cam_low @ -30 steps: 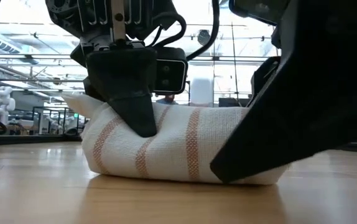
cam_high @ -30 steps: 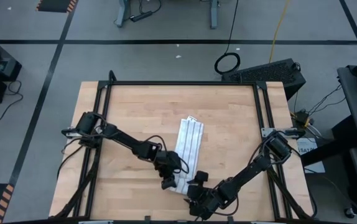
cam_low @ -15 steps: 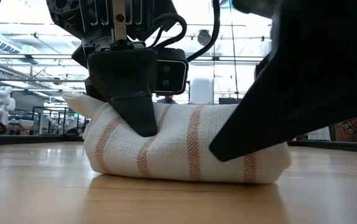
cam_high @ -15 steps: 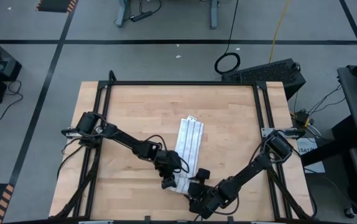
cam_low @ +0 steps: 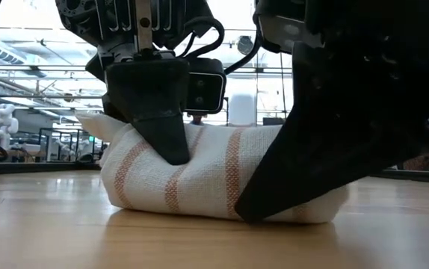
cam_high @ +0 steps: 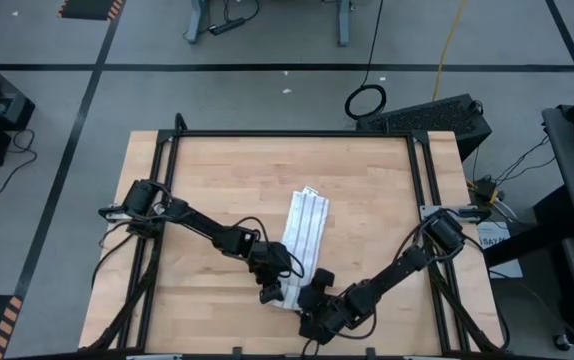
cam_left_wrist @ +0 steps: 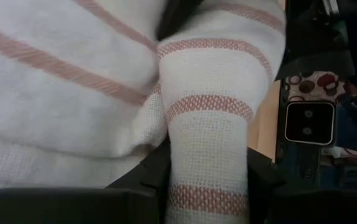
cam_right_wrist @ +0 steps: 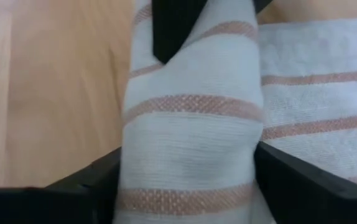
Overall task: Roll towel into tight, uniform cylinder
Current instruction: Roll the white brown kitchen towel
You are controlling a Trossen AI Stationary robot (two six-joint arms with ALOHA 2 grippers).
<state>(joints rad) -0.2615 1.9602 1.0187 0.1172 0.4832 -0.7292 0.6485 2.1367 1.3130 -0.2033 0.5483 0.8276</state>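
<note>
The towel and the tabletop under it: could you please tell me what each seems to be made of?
The towel: soft woven cloth, probably cotton, matte white with reddish stripes; the weave's grid shows close up. The tabletop: light wood, likely butcher-block, given its plank lines and grain, with a faint sheen.

Coarse woven cloth towel (cam_low: 214, 175), wood table (cam_high: 227, 190)

Even overhead light brightens the wooden table (cam_high: 227, 180), bright windows glare behind the towel (cam_low: 199, 179) at table height, and both wrist close-ups look soft and blurred.
</note>
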